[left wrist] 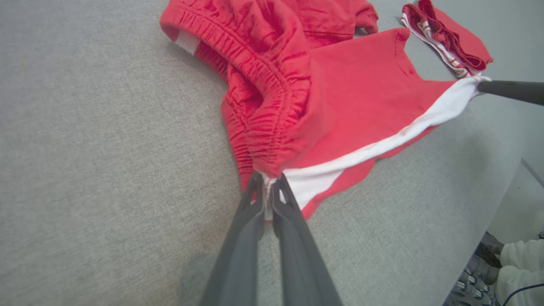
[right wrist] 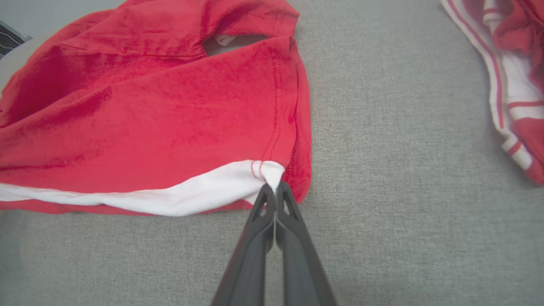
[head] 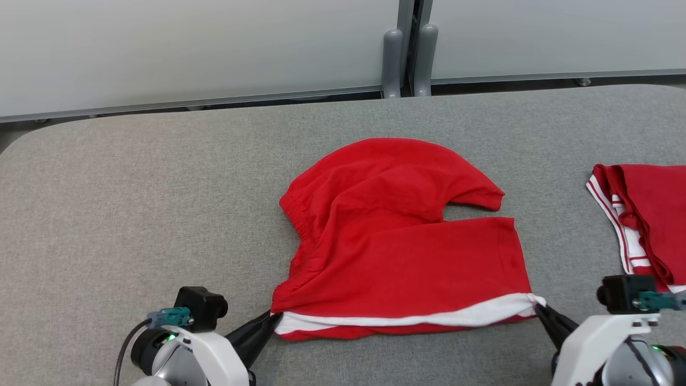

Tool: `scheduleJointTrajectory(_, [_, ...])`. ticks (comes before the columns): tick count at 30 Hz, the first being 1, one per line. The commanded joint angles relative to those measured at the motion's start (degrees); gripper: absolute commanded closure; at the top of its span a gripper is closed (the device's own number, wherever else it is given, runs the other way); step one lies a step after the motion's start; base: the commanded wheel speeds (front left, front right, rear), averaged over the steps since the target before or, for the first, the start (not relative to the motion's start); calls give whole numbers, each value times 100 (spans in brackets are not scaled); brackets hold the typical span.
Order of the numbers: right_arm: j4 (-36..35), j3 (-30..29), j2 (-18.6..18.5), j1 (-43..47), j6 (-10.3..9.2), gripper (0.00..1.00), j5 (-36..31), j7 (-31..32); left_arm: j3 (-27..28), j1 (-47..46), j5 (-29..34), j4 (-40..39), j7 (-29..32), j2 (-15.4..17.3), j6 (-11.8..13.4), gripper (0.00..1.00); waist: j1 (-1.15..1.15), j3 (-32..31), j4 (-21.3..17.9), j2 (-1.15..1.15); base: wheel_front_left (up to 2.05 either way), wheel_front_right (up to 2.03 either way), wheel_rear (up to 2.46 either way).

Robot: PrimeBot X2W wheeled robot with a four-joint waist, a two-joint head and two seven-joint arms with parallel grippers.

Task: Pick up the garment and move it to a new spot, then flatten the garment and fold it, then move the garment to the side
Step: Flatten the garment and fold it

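Observation:
The garment (head: 396, 241) is a pair of red shorts with a white side stripe, lying partly rumpled on the grey table. My left gripper (head: 273, 317) is shut on its near left corner, at the waistband end (left wrist: 267, 180). My right gripper (head: 537, 306) is shut on the near right corner, pinching the white stripe at the leg hem (right wrist: 272, 187). The white stripe runs taut between the two grips. In the left wrist view the right gripper's dark fingers (left wrist: 510, 91) enter from the right, holding the stripe's far end.
A second red garment with white and red stripes (head: 643, 220) lies bunched at the table's right edge. The grey padded table (head: 161, 214) reaches back to a pale partition wall (head: 214, 48). A person's pale trouser legs show beyond the table edge.

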Motion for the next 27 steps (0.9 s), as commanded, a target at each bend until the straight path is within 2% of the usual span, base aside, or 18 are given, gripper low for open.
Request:
scheduleJointTrajectory(1, [-175, -129, -17, 132, 3, 100, 105, -14, 52, 104, -2, -95, -55, 77, 43, 100, 0, -6, -9, 0, 0, 0, 0])
scheduleJointTrajectory(7, [-821, -383, -91, 467, 3, 100, 374, 222, 157, 346, -74, -582, -111, 270, 249, 100, 0, -7, -57, 0, 0, 0, 0])
scheduleJointTrajectory(10, [-1324, -470, -98, 312, 3, 100, 616, 45, 326, 384, -85, -1059, -267, 395, 318, 100, 0, 6, -101, 0, 0, 0, 0])
scheduleJointTrajectory(14, [-1532, -153, -244, -519, 3, 100, 929, -100, 474, -148, -144, -1434, -109, 410, 145, 100, 0, 40, -127, 0, 0, 0, 0])
scheduleJointTrajectory(17, [-1100, 335, -487, -1537, 3, 100, 969, -160, 582, -882, -252, -1215, 157, 327, -180, 100, 0, 149, -198, 0, 0, 0, 0])
scheduleJointTrajectory(21, [-11, 1126, -721, -3132, 3, 100, 939, -384, 867, -2008, -574, -487, 297, 56, -549, 100, 0, 404, -386, 0, 0, 0, 0])
scheduleJointTrajectory(23, [630, 1445, -781, -3873, 2, 100, 867, -692, 1071, -2484, -824, -5, 334, -115, -607, 100, 0, 569, -463, 0, 0, 0, 0])
scheduleJointTrajectory(27, [1932, 1757, -660, -5159, 3, 100, 844, -1264, 1398, -3460, -927, 910, 228, -409, -623, 100, 0, 976, -590, 0, 0, 0, 0])
